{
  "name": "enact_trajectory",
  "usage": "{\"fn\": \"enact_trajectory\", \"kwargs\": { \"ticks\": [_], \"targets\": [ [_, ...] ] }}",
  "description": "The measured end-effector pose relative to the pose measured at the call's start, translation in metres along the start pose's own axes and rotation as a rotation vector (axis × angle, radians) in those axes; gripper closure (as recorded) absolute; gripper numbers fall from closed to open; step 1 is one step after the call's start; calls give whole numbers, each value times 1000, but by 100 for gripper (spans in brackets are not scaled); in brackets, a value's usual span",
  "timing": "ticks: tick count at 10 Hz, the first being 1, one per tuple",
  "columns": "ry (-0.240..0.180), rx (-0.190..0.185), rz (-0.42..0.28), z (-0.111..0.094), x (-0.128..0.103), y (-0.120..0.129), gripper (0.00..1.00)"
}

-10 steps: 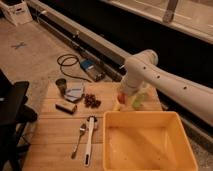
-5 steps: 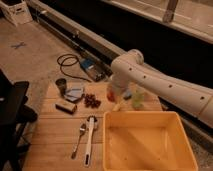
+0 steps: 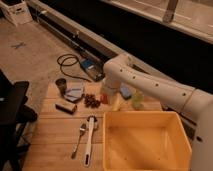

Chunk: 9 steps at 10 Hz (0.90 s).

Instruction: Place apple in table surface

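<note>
At the back of the table surface (image 3: 52, 137), my gripper (image 3: 106, 93) hangs down from my white arm (image 3: 150, 87), just right of the dark grapes (image 3: 91, 101). The apple (image 3: 103, 98) shows as a small reddish patch at the gripper's lower end, low over the planks; my claw is shut, seemingly on it, but I cannot tell whether the fruit touches the wood. A pale green cup (image 3: 137, 100) stands to the right, and the yellow bin (image 3: 142, 116) sits in front. A spoon (image 3: 80, 137) lies beside the bin.
</note>
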Motion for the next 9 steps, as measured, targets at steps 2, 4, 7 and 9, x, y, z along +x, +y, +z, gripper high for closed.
{"fn": "enact_trajectory", "kwargs": {
  "ticks": [2,4,7,9],
  "targets": [
    [-37,-27,-19,19,-14,-6,100],
    [-34,-31,-15,19,-11,-4,100],
    [-35,-31,-17,19,-12,-4,100],
    [-117,10,1,42,-11,-2,100]
  ]
}}
